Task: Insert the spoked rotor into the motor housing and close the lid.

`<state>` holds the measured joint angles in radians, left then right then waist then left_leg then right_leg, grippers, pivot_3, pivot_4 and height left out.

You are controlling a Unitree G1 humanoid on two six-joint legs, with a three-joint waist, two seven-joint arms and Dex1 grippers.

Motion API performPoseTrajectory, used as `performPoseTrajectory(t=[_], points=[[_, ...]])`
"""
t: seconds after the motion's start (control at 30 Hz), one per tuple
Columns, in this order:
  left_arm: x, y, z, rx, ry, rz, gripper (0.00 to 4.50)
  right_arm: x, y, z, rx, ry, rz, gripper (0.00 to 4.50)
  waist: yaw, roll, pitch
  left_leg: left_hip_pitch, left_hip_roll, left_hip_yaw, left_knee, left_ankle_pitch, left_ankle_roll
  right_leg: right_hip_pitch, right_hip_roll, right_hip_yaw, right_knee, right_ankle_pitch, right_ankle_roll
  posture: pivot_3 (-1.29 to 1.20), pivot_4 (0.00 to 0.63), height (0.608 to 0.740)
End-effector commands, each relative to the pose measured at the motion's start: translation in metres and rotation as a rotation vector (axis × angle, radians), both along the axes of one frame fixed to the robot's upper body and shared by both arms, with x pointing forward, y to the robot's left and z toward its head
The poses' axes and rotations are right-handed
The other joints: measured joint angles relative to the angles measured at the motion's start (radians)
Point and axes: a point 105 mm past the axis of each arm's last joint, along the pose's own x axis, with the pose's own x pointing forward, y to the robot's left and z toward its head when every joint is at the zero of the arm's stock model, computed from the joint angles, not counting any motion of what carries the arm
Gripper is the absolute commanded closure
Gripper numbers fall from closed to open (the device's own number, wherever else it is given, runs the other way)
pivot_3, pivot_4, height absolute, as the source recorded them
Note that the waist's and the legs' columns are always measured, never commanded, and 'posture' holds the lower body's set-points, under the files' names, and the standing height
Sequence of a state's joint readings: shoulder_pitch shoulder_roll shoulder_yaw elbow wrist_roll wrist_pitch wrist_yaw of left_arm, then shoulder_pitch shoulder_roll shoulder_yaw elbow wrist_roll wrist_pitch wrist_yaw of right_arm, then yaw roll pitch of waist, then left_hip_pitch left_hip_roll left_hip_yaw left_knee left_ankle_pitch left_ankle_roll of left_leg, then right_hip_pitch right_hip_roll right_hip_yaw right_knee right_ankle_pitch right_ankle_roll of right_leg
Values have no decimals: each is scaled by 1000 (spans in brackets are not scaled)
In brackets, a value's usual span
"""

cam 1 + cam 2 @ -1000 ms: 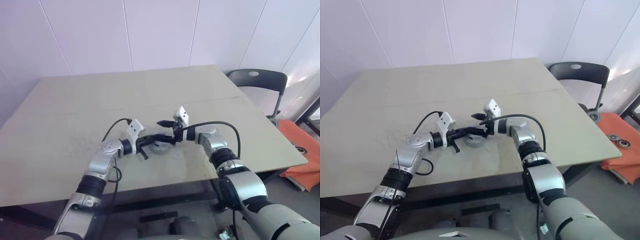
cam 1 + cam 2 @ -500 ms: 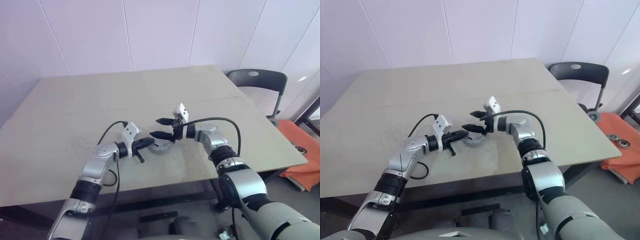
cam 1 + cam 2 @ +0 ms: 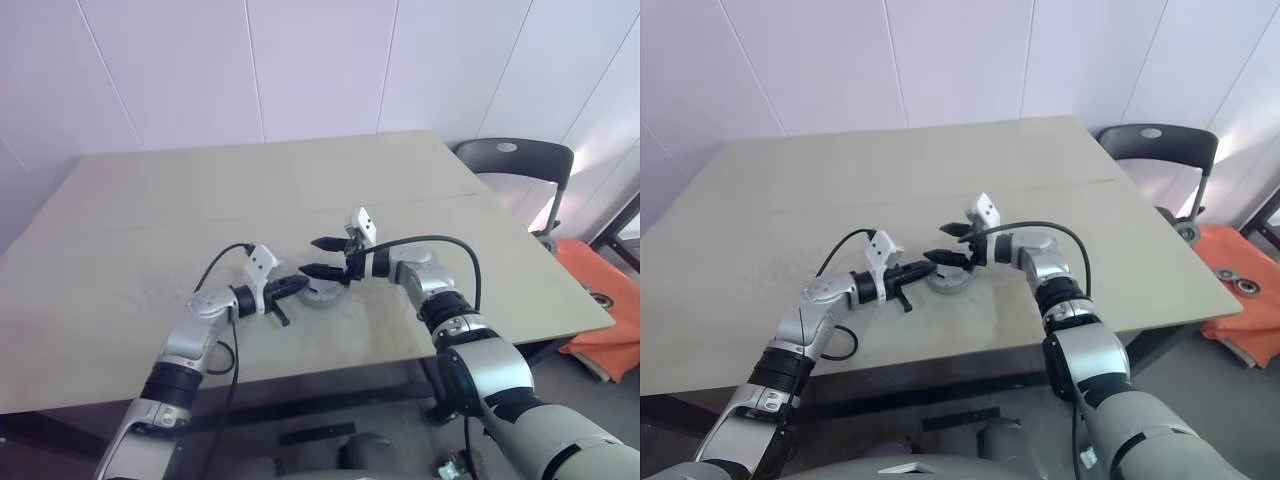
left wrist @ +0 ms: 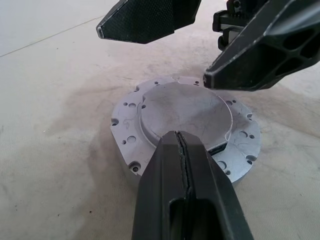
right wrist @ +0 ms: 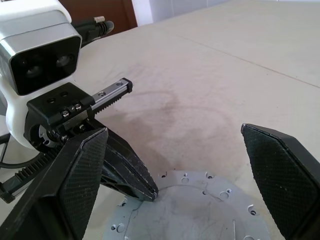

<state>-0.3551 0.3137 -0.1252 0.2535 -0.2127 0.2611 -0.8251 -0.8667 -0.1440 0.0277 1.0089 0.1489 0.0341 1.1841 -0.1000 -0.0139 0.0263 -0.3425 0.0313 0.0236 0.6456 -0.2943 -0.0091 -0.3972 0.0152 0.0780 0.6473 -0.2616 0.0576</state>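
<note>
Sitting flat near the table's [image 3: 150, 210] near edge, centre: the lid [image 4: 186, 107], grey, round, screw-holed rim, closing the motor housing. Hovering just left of it, fingers pressed together, empty: left gripper [image 4: 182, 148]. Hanging over its right side, fingers spread wide, gripping nothing: right gripper [image 3: 320, 257].

I see the lid [image 4: 186, 116] as matt grey scuffed metal, the bench [image 4: 55, 100] matt beige and smudged, the left gripper's fingers [image 4: 200, 200] textured black plastic.

White panelled wall [image 3: 320, 70], beige table [image 3: 150, 230], dark chair [image 3: 515, 165].
</note>
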Motion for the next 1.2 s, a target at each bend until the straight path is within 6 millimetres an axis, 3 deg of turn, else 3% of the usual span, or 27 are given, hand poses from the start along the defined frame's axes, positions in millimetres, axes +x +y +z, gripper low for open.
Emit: performPoseTrajectory(t=[0.03,0.4,0.6,0.7,1.0,1.2], points=[[-4,14,-21,37,94,45,4500,3,3,11,15,-44,7,32,0,0,0,0,0,0,0,0,0,0,0,0,0,0,0,0,0,740],[3,23,-18,54,85,70,4500,7,3,17,59,-1,-11,32,-1,1,1,1,0,0,0,0,0,0,0,0,1,0,0,0,0,740],[5,17,-16,47,79,57,4500,4,-11,27,135,231,30,32,7,3,2,-2,-1,0,1,0,0,-1,-1,0,0,0,0,0,0,740],[5,13,-16,43,80,51,4500,3,-19,38,175,319,51,32,7,3,3,-15,-2,-1,4,0,0,-12,-3,-1,1,0,0,0,0,740],[5,9,-18,36,82,41,4500,5,-21,36,150,275,20,32,6,3,3,-14,-4,-1,2,0,0,-12,-6,-2,1,0,1,0,0,740],[1,19,-4,-24,87,26,4500,6,-24,33,150,277,1,32,5,3,3,-15,-5,-1,2,0,0,-13,-5,-2,0,0,1,0,0,740]])
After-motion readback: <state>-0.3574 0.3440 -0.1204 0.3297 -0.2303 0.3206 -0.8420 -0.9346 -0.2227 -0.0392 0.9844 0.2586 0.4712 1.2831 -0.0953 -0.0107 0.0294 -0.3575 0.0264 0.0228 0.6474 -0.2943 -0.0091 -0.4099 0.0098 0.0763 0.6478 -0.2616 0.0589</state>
